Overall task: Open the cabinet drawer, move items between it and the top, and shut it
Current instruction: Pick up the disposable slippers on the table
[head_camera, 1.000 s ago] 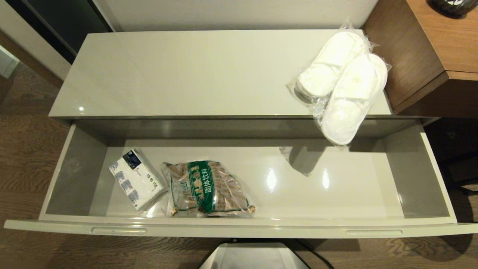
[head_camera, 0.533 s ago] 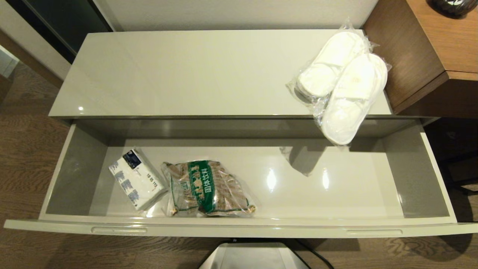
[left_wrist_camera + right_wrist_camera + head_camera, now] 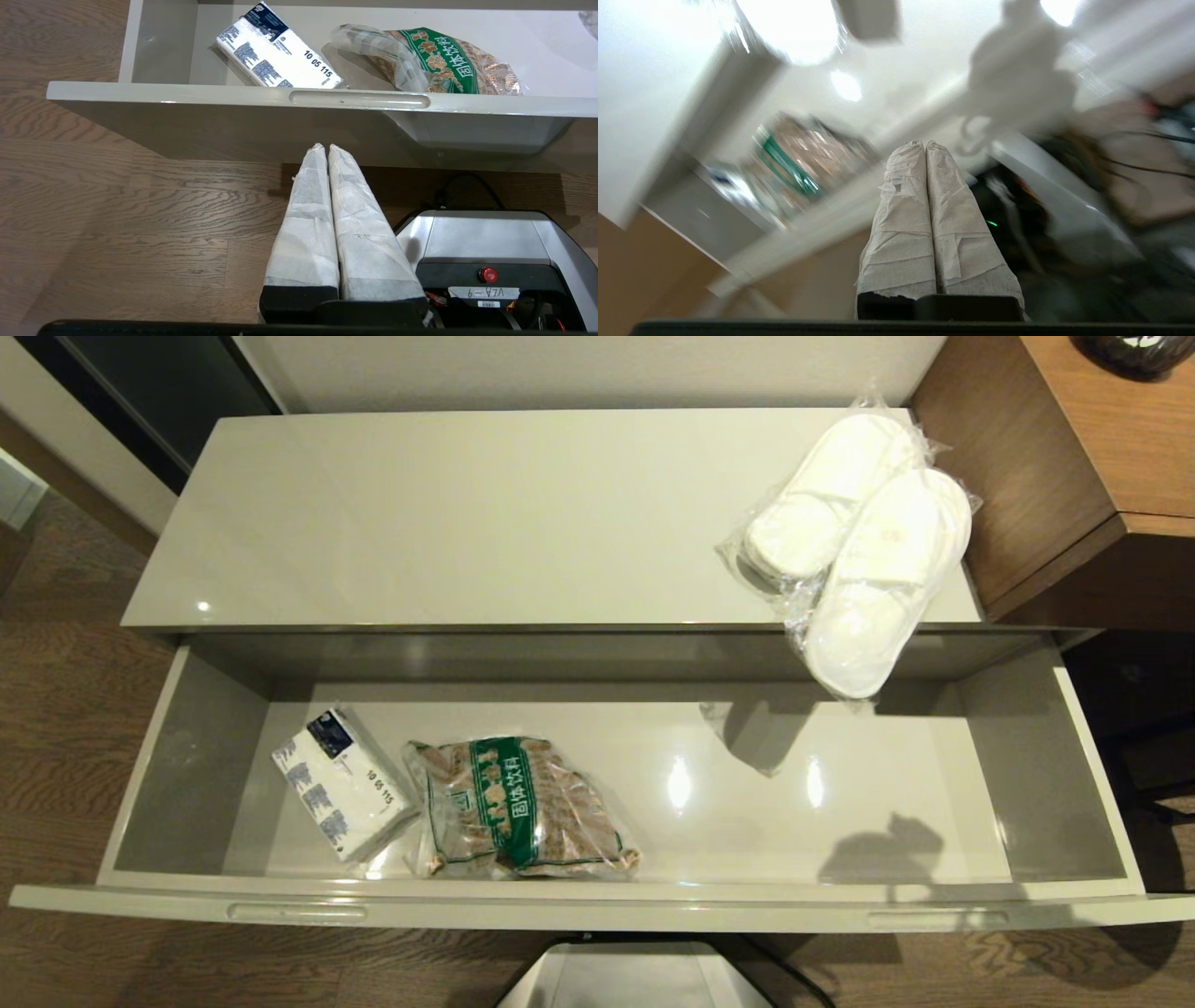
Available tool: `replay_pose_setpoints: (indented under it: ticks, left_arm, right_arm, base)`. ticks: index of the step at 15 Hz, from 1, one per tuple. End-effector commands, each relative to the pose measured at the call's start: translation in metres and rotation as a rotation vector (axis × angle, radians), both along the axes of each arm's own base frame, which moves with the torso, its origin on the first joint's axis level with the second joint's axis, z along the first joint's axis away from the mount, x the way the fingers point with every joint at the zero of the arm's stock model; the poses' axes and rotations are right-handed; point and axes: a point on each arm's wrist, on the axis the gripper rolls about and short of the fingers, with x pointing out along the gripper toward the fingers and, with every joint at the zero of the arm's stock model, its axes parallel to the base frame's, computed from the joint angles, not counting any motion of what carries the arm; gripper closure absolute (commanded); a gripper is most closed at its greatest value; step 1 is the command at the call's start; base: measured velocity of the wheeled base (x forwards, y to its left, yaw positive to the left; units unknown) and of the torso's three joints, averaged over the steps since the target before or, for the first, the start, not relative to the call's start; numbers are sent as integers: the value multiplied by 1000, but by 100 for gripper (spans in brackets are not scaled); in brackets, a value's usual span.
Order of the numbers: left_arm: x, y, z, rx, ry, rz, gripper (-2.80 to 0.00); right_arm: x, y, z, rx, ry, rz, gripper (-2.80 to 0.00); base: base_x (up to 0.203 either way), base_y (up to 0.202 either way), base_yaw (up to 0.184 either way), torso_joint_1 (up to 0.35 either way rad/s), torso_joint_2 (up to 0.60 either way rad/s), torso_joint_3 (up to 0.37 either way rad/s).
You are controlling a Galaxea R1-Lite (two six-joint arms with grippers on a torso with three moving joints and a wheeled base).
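Two slippers (image 3: 854, 537) lie on the top (image 3: 467, 513), each in a clear bag, side by side and overlapping at its right end; the nearer one juts past the top's front edge, over the open drawer (image 3: 597, 901). The drawer is pulled fully out and holds two things at its left: one tissue pack (image 3: 341, 782) and one bag of brown pieces (image 3: 518, 807) with a green label, just beside each other. Two notches mark its front rim.

Neither arm shows in the head view. The left pincer (image 3: 326, 149) hangs below the drawer front near the left notch (image 3: 359, 99), fingers pressed together on nothing. The right pincer (image 3: 924, 145) is likewise closed and empty (its surroundings are heavily smeared, though the green-labelled bag is recognisable).

A shadow falls on the drawer floor at the right. Glossy cream panels reflect ceiling lights; a brown wooden counter (image 3: 1092, 448) adjoins the top's right end, and the floor (image 3: 65, 709) is wood-grain.
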Motion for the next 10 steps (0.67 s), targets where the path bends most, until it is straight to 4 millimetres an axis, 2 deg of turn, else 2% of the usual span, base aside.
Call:
replay_pose_setpoints:
  ticks: [1,2,3,4,8,10]
  left_arm:
    - [0,0,0,0,0,1,0]
    - [0,0,0,0,0,1,0]
    - [0,0,0,0,0,1,0]
    - [0,0,0,0,0,1,0]
    - [0,0,0,0,0,1,0]
    - [0,0,0,0,0,1,0]
  right_arm:
    - [107,9,-30,37,101,37,0]
    - [133,19,-34,28,87,54,-280]
    - [155,34,-37,-10,72,61,-280]
    - [167,46,-39,-70,34,54,-280]
    - [189,52,-39,-80,-116,64,-280]
    - [192,52,-39,-79,-149,66,-280]
  base:
    - [0,0,0,0,0,0]
    - [0,0,0,0,0,0]
    - [0,0,0,0,0,0]
    - [0,0,0,0,0,0]
    - [0,0,0,0,0,0]
    - [0,0,0,0,0,0]
